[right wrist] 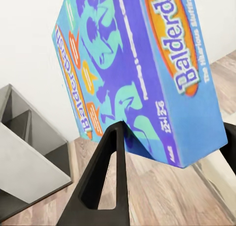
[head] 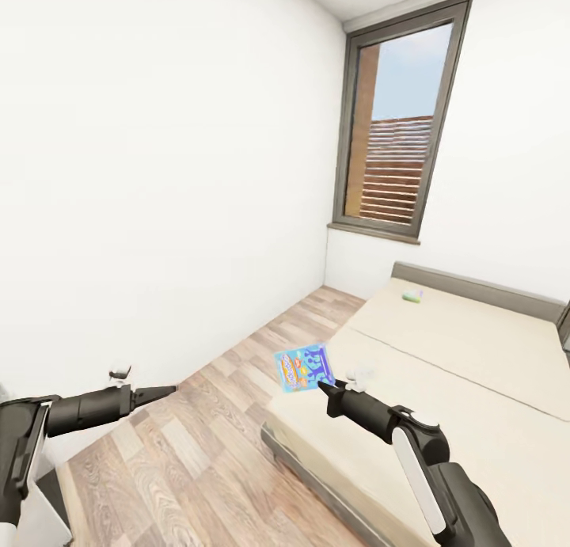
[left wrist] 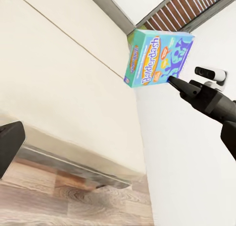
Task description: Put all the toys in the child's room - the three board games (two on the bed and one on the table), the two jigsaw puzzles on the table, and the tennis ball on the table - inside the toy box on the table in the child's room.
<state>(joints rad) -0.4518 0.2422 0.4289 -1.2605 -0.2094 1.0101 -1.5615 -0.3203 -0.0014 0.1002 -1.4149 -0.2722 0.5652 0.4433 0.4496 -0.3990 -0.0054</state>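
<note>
Right gripper (head: 323,386) jaws are clamping the blue board game (head: 304,366), holding it in the air over the near corner of the bed (head: 475,357). Second game, the pale green box (head: 412,296), is lying on the bed at 1 o'clock from the held one, well apart. Left gripper (head: 166,390) is carrying nothing; can't tell its jaw state. Judging the carry step is underway: next is turning toward the toy box.

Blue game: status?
Right end effector shut on blue game, lifted over the bed edge. Left end effector free, state unclear. Pale green game on bed.
</note>
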